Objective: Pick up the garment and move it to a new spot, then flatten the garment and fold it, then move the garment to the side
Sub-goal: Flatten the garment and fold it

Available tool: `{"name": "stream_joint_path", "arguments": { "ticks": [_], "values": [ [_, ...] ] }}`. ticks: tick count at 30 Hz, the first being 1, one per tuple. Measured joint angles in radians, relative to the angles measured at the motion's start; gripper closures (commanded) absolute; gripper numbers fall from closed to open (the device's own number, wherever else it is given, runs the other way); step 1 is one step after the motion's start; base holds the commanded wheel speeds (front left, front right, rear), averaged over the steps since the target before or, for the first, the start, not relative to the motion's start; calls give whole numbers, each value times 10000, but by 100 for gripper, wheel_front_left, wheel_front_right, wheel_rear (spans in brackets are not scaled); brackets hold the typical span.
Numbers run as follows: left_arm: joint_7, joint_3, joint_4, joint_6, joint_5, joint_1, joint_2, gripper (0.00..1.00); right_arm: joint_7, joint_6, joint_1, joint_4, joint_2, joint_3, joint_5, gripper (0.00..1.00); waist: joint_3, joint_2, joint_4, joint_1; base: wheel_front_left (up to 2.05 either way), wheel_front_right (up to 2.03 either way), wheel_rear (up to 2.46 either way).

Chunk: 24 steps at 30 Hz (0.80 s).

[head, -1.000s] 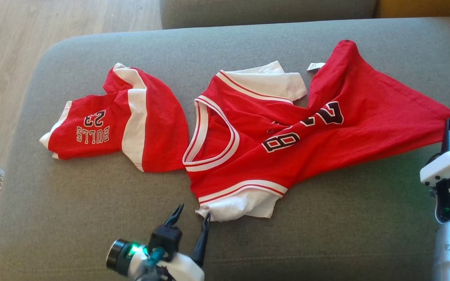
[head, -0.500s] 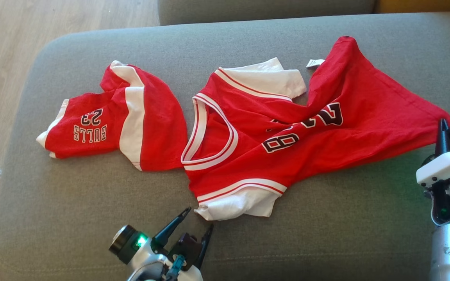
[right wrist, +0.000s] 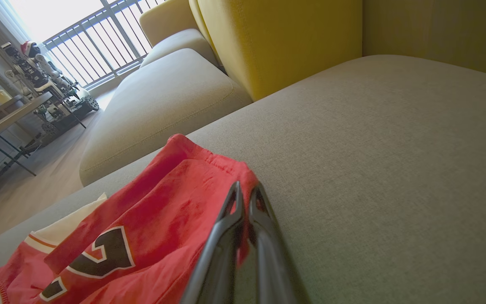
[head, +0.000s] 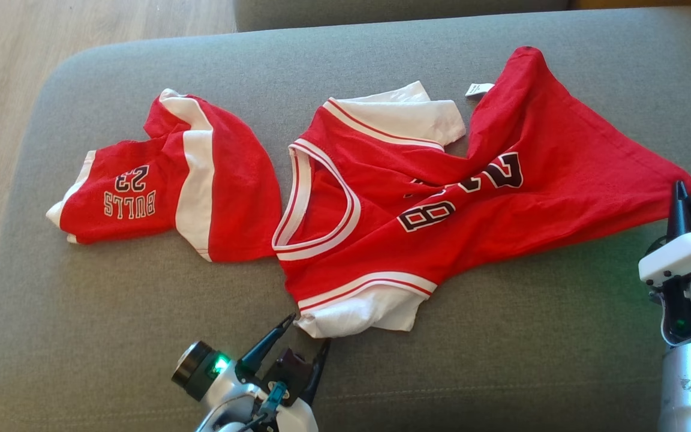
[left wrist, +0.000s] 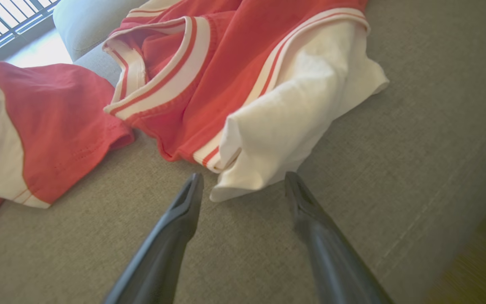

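One red jersey (head: 531, 198) lies mid-frame on the grey sofa (head: 501, 336), right end effector (head: 679, 191) pinched shut on its right-edge corner. Left end effector (head: 308, 330), bottom center, gapes wide at its white sleeve (head: 357, 312).

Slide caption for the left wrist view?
Open left gripper poised at the white sleeve of a crumpled red jersey on a grey sofa cushion.

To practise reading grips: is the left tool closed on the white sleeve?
No, the left tool stands open, fingers apart before the white sleeve.
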State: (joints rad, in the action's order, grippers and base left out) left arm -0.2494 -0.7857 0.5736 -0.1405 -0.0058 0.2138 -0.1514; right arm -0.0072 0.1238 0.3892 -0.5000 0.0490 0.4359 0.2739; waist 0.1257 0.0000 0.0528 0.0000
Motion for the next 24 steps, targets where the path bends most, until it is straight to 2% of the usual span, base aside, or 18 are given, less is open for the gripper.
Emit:
{"name": "stream_joint_path", "arguments": {
  "ticks": [6, 7, 8, 20, 24],
  "values": [
    [0, -69, 100, 94, -75, 154, 38, 0, -2, 0, 0, -4, 0, 8, 0, 100, 21, 0, 26, 0, 0, 0, 0],
    [0, -75, 105, 102, -77, 169, 54, 62, -2, 0, 0, -4, 0, 8, 0, 100, 24, 0, 35, 0, 0, 0, 0],
    [-2, -81, 111, 130, -90, 171, 71, 100, -2, 0, 1, -8, 0, 8, 0, 100, 25, 0, 44, 0, 0, 0, 0],
    [0, -176, 140, 174, -151, 163, 140, 100, -17, 0, 2, -134, 0, 27, 0, 100, -80, 0, 148, 0, 0, 0, 0],
    [0, -127, 71, 280, -516, 69, 46, 100, -107, 0, -1, -213, -2, 50, -4, 100, -293, 0, 210, 0, 0, 0, 0]
  ]
}}
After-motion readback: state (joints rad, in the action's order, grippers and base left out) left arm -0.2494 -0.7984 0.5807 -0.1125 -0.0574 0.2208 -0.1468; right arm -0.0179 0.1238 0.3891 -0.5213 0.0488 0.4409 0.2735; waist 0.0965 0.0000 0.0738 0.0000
